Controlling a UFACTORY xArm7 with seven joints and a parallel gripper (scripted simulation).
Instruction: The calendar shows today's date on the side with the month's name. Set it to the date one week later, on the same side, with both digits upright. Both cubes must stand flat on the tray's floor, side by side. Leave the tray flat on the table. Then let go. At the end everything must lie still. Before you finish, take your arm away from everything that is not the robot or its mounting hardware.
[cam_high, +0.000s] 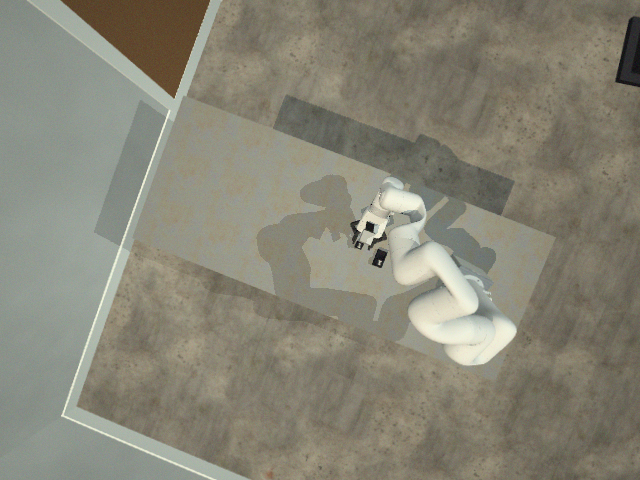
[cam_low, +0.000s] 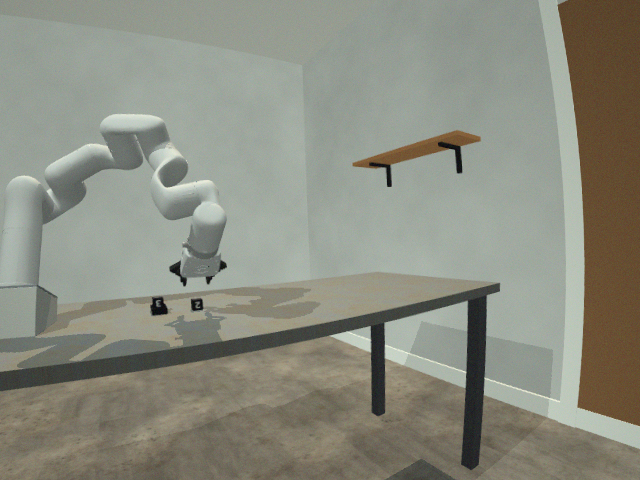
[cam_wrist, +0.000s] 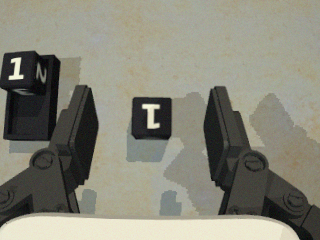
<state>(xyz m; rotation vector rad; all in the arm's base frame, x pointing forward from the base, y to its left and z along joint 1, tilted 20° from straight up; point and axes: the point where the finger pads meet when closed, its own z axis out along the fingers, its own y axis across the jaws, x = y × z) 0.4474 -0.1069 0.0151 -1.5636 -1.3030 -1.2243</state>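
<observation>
Black cube (cam_wrist: 151, 118) with a white 1 on top lies on the table (cam_wrist: 200, 20), below and between the gripper's (cam_wrist: 152, 135) wide-open jaws, touching neither finger; the gripper hangs above it, holding nothing; second cube (cam_wrist: 23, 70), also showing 1, sits in the tray (cam_wrist: 27, 119) at far left, well apart.

Count: 2 black number cubes, one (cam_wrist: 151, 118) loose on the table (cam_low: 361, 297), one (cam_wrist: 26, 71) in the tray (cam_wrist: 27, 119). 1 tray, 1 table, 1 robot arm (cam_low: 129, 149), 1 wall shelf (cam_low: 413, 149).
</observation>
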